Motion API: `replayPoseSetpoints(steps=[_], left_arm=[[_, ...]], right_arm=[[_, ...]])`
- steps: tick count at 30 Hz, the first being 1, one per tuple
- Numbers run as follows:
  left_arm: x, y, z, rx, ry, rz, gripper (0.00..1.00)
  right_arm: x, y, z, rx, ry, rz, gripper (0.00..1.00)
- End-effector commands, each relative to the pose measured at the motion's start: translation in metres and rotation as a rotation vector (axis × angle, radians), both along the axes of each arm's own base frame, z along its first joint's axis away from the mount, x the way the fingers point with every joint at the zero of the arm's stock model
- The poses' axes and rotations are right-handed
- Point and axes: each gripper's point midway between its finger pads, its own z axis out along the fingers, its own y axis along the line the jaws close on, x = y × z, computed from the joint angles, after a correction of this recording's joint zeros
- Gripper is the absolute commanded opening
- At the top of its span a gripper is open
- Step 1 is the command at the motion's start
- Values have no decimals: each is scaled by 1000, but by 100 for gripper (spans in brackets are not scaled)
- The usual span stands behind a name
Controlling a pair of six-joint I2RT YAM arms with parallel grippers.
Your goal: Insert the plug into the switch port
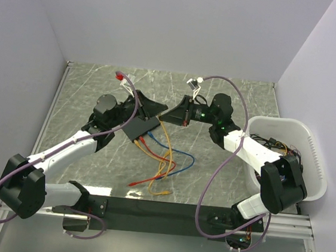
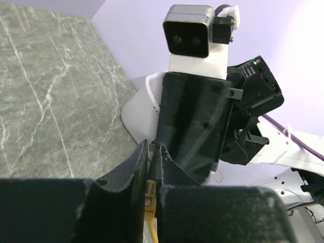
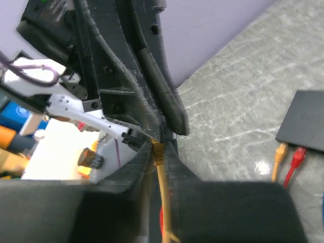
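My left gripper (image 2: 150,154): clamped on yellow plug (image 2: 148,188)
My right gripper (image 3: 158,154): pinching it too
Done: plug in hand
To do: seat it in switch (image 3: 308,119)

Grey marbled table (image 1: 230,102): black switch (image 1: 138,130), coloured cables (image 1: 165,165), white tub (image 1: 315,162).

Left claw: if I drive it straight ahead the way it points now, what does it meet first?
The right claw. It faces the left claw tip to tip, directly ahead, with the yellow plug pinched at the meeting point. Any gap looks very small, though depth is hard to judge.
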Motion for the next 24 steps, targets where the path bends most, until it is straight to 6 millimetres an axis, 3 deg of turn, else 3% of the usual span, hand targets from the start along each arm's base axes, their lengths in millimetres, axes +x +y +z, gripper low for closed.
replayPoseSetpoints(steps=[1,3,4,6,7,12,17,20,24], left_arm=[[-14,2,25,-30,-76,-25,1],[-6,4,17,1,-29,12,0],[-2,5,14,13,-13,29,0],[5,6,5,48,36,58,1],[12,7,5,57,51,90,1],[30,12,-17,127,150,175,0],[38,9,-27,140,190,182,1],[40,7,-30,146,205,177,1],[40,7,-31,147,207,180,0]], right_arm=[[33,-4,5,-23,-21,-134,41],[43,-10,-1,-91,-21,-209,67],[50,-13,3,-111,-37,-255,72],[51,-24,1,-192,-68,-337,72],[64,-34,1,-234,-86,-455,72],[52,-57,5,-408,-218,-620,65],[32,-41,4,-453,-266,-588,54],[23,-26,2,-465,-284,-549,53],[25,-15,-3,-507,-291,-549,53]])
